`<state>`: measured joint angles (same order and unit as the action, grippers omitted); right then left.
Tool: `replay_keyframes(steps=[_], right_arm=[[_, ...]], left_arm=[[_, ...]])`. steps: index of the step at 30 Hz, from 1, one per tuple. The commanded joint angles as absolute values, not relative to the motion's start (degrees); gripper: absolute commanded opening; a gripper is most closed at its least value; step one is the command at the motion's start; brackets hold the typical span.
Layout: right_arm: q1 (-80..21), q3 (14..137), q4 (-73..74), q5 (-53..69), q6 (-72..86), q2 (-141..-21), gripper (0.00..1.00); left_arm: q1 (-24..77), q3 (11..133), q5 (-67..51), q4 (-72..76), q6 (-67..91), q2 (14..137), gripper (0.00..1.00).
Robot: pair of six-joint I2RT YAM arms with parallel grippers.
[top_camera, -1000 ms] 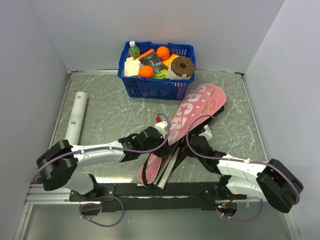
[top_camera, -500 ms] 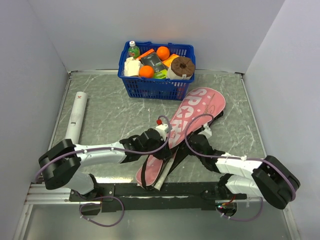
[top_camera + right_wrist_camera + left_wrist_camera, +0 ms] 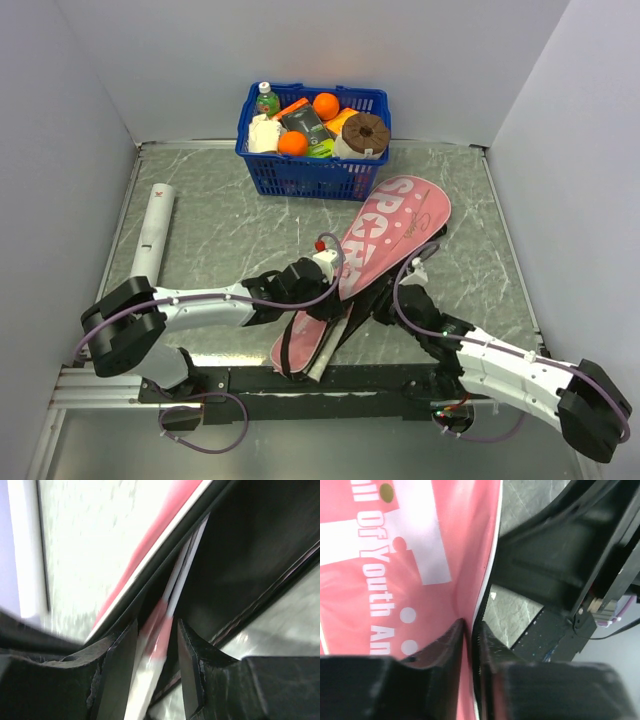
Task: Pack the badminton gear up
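The pink "SPORT" cover [image 3: 392, 232] lies slanting on the table, its narrow end toward the near edge. White-pink racket handles [image 3: 331, 349] stick out of that end. My left gripper [image 3: 322, 303] is at the cover's right edge. In the left wrist view, the left gripper [image 3: 471, 627] is shut on the cover [image 3: 395, 555], pinching pink fabric and the black zipper edge. My right gripper [image 3: 386, 306] is at the cover's right side. In the right wrist view, the right gripper [image 3: 157, 625] stands open, with the racket handles [image 3: 154, 647] loose between its fingers. The long white tube [image 3: 152, 234] lies far left.
A blue basket [image 3: 300, 176] of groceries stands at the back, just beyond the cover's wide end. White walls close in the table on the left, right and back. The black rail [image 3: 330, 380] carrying the arm bases runs along the near edge.
The right gripper has opened off the handles and the right arm has drawn back toward the near right. The cover has shifted slightly left. The left arm has stayed at the cover's edge.
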<state>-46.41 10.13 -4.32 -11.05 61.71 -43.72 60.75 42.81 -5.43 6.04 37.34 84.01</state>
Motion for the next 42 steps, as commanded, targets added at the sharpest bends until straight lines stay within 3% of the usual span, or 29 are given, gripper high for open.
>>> replay_keyframes(steps=[1, 3, 13, 19, 23, 26, 29, 42], right_arm=[[-51.05, 10.54, -0.71, -8.79, 63.63, -44.03, 0.46], [-52.81, 11.07, -1.31, -9.14, 64.86, -46.48, 0.45], [-60.9, 11.51, -17.66, -12.91, 68.38, -61.34, 0.4], [-63.1, 12.3, -22.93, -14.15, 68.29, -65.48, 0.39], [-63.81, 11.95, -24.43, -15.11, 68.47, -65.83, 0.37], [-63.98, 12.39, -24.43, -15.73, 67.94, -65.48, 0.36], [-64.16, 13.0, -24.35, -16.26, 67.06, -64.95, 0.36], [-64.86, 14.06, -29.18, -14.59, 66.44, -68.29, 0.37]], left_arm=[[61.35, 45.35, -5.98, 7.12, 36.57, 81.39, 0.28], [61.35, 45.09, -5.63, 6.86, 36.21, 80.43, 0.32], [61.35, 43.95, -4.31, 5.63, 37.27, 77.7, 0.3], [60.82, 42.9, 8.23, -2.35, 36.21, 74.27, 0.32], [56.88, 38.77, 15.73, -4.66, 38.4, 70.68, 0.28], [50.03, 33.59, 15.21, -2.64, 39.99, 68.39, 0.14], [44.04, 29.98, 14.68, -0.88, 39.99, 69.42, 0.07], [41.48, 26.11, 1.68, 8.26, 41.66, 81.74, 0.01]])
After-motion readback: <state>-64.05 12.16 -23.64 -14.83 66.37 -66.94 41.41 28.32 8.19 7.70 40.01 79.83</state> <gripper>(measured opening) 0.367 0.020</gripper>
